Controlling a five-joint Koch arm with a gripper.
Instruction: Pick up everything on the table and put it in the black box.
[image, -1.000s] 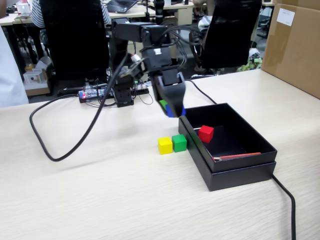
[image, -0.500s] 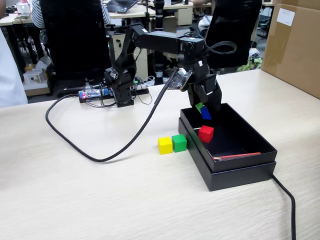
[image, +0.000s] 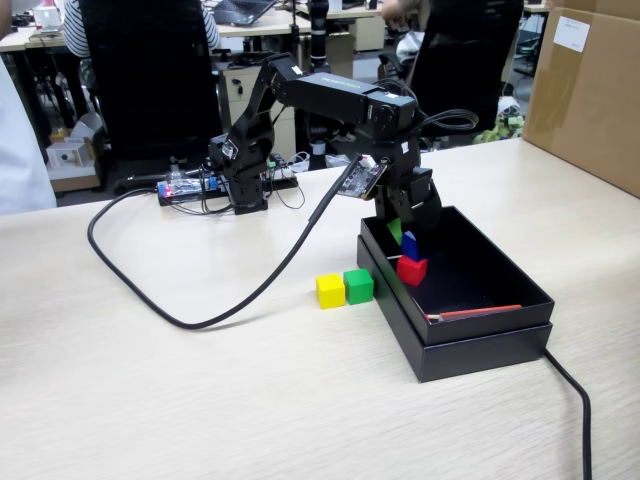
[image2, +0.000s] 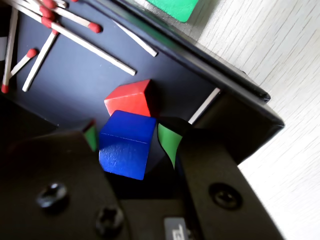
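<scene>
My gripper (image: 403, 240) reaches down into the black box (image: 480, 340) near its left wall. It is shut on the blue cube (image2: 126, 145), which sits tilted between the green pads (image2: 169, 142). The blue cube (image: 409, 245) hangs right over the red cube (image: 411, 269), which lies on the box floor; the red cube also shows in the wrist view (image2: 129, 97). The yellow cube (image: 330, 290) and the green cube (image: 358, 285) sit side by side on the table (image: 200, 400), just left of the box. A corner of the green cube (image2: 175, 6) shows beyond the box wall (image2: 220, 65).
Several matchsticks (image2: 75, 37) lie on the box floor, and a red strip (image: 480, 311) lies along its near inner edge. A black cable (image: 200, 320) loops across the table left of the cubes; another (image: 575, 400) runs off front right. A cardboard box (image: 590, 90) stands at the right.
</scene>
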